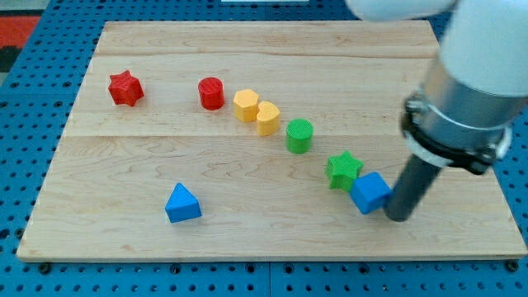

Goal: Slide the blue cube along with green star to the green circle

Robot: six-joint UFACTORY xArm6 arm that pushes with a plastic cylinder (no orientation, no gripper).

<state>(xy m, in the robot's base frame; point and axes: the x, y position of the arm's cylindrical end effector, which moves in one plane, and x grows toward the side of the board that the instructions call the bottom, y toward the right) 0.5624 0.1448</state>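
My tip (pixel 398 216), the blunt end of a straight dark rod under a smooth grey metal collar, has nothing to open or close and holds nothing; it presses against the 3 o'clock side of the blue cube (pixel 370 193). The cube is glossy plastic with crisp edges, and its 10 o'clock corner touches the green star (pixel 343 170), a chunky ridged piece. The green circle (pixel 299 135), a short cylinder with a finely lined top, stands at about 10 o'clock from the star, near but apart. Beyond it, on the same diagonal, the yellow heart (pixel 267 118) and yellow hexagon (pixel 246 106) touch each other. All rest on a pale wooden worktop (pixel 148 256) with visible grain and plank seams.
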